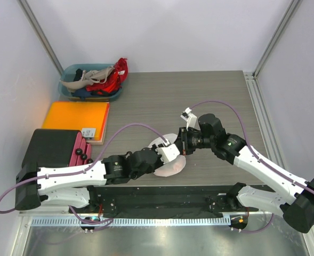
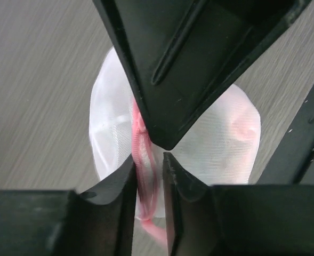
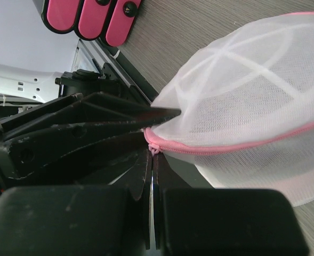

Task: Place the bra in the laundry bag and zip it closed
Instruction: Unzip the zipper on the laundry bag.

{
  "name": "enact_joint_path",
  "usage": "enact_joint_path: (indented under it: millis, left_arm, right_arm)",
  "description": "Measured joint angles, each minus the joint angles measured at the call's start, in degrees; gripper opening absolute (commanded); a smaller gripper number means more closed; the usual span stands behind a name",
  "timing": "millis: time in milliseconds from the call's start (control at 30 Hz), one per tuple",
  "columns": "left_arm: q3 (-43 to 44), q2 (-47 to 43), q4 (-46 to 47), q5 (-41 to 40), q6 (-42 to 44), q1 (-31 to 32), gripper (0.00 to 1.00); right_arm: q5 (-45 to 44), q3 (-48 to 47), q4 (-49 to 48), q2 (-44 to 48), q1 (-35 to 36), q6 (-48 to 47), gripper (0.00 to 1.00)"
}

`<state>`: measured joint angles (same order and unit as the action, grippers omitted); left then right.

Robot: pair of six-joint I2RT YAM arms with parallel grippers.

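Laundry bag (image 3: pixel 252 80): rounded white mesh dome w/ pink zip trim.

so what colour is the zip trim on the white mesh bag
Pink zip trim on the rounded white mesh laundry bag, clearest in the right wrist view.

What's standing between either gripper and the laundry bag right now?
Nothing visible. Both grippers are right at the laundry bag. The left gripper has its jaws astride the pink zip trim, and the right gripper is shut on the end of that trim. The two grippers sit tip to tip, crowding only each other.
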<state>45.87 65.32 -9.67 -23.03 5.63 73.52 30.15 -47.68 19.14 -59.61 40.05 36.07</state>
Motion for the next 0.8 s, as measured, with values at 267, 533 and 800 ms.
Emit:
enact_joint_path:
  millis: [267,533,800]
  left_arm:
    - [0.02,0.02,0.02,-2.03,1.57,-0.02,0.00]
    - [-0.04,-2.19,-0.02,-0.35,3.52,-0.04,0.00]
    - [-1.97,-7.04,-2.19,2.10,3.85,-0.24,0.00]
  right_arm:
    - [-0.13,-0.59,1.40,0.00,0.00,-1.55,0.01]
    - [0.68,-2.82,6.40,-0.90,-2.69,-8.39,0.01]
    - [-0.04,-3.54,12.50,-0.92,-11.39,-14.38,0.01]
